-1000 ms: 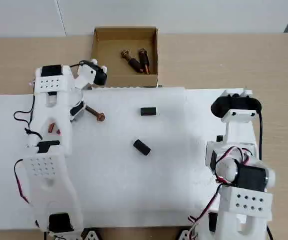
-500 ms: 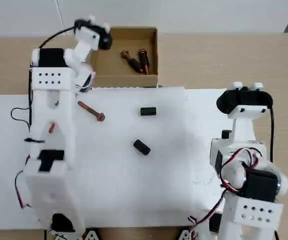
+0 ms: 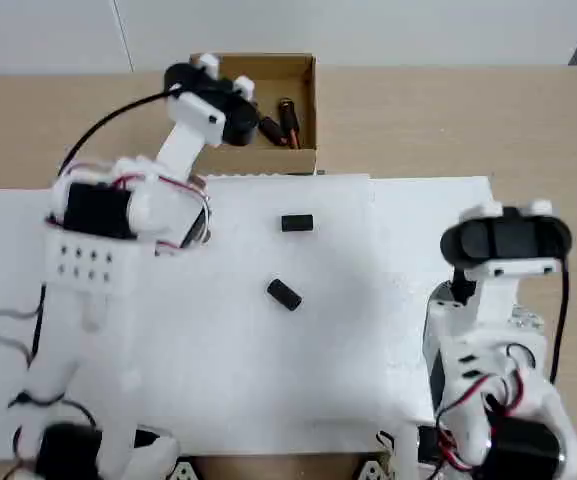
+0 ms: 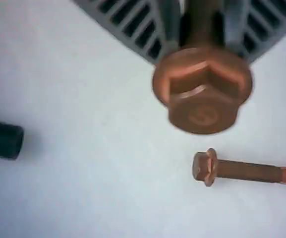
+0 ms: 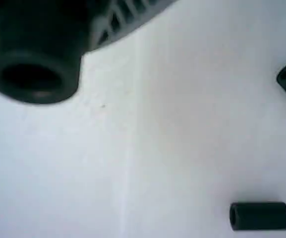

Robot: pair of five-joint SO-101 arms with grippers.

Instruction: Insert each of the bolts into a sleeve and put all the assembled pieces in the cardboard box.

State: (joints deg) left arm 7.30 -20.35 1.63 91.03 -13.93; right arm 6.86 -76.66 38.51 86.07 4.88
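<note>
a copper bolt (image 4: 202,94) is clamped by its shank in the left gripper (image 4: 201,27). two more bolts lie flat on the white sheet (image 3: 268,380). the right gripper (image 5: 38,25) is closed around a black sleeve (image 5: 33,69). a loose sleeve (image 3: 296,222) lies mid-sheet, with another loose sleeve (image 3: 284,294) at its 6 o'clock, apart from it. the cardboard box (image 3: 258,158), at the sheet's 12 o'clock edge, holds two assembled pieces (image 3: 286,118).

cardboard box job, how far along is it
Done: two sleeved bolts, it seems, lie in the cardboard box. In hand: the left end effector grips a bolt, the right end effector a sleeve. Left: joining those, then two loose bolts and two loose sleeves on the mat.
</note>
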